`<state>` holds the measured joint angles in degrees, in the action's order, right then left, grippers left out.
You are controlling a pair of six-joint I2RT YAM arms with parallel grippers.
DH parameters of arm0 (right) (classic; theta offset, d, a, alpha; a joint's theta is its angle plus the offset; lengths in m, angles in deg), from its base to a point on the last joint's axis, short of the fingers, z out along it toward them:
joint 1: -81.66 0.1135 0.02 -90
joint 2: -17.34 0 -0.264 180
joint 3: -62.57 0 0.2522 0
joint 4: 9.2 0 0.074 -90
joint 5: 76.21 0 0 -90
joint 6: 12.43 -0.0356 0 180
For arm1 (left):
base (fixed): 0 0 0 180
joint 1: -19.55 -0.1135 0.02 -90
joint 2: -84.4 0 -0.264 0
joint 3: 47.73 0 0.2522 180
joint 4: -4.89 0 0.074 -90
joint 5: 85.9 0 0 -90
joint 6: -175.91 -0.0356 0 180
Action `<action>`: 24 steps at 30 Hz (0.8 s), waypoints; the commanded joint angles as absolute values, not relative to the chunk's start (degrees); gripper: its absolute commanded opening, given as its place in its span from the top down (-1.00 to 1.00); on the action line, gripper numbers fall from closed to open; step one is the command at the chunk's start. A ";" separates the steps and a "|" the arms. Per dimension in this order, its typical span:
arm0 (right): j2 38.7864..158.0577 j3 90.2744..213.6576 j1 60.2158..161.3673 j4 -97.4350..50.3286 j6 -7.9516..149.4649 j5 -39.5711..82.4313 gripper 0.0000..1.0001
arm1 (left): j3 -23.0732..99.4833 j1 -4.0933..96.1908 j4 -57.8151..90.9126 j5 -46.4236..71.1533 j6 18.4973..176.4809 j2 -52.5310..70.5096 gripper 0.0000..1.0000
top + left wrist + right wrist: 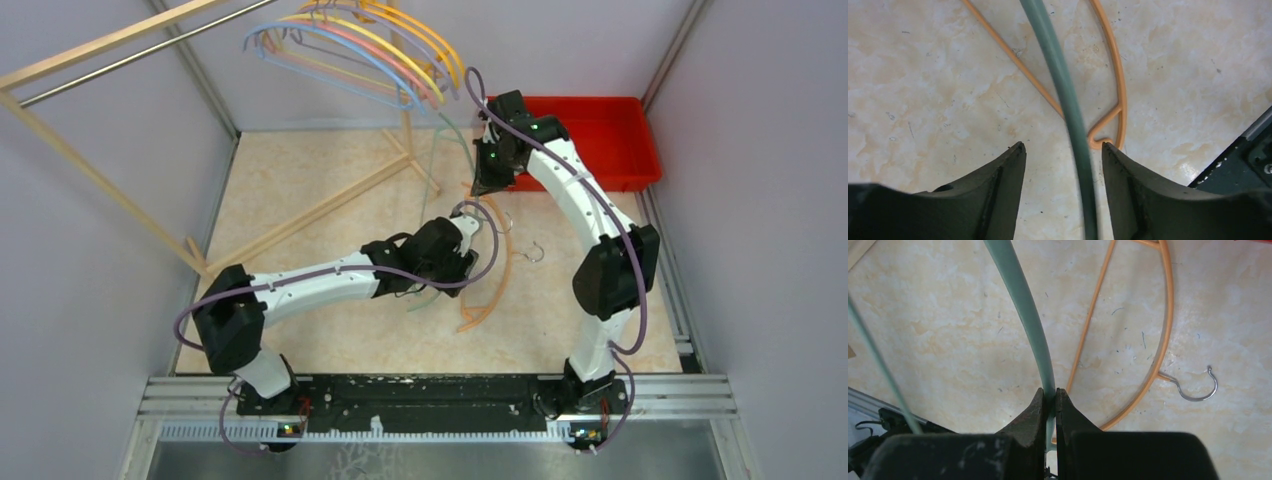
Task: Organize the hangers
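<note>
While right pincer (1049, 393) clamps it, green hanger (1019, 300) thin, curved, smooth.

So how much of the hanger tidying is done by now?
Partly done. Several hangers already hang on the rail. In hand: the right tool is clamped on the green hanger, while the left tool stands open around it. Left: the orange hanger lies on the table, not yet hung.
</note>
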<state>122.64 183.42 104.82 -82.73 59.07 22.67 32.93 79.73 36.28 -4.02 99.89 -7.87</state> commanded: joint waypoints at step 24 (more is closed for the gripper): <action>113.39 168.59 94.01 -70.57 55.69 23.76 -0.98 | 24.93 79.61 53.64 -29.10 129.66 25.86 1.00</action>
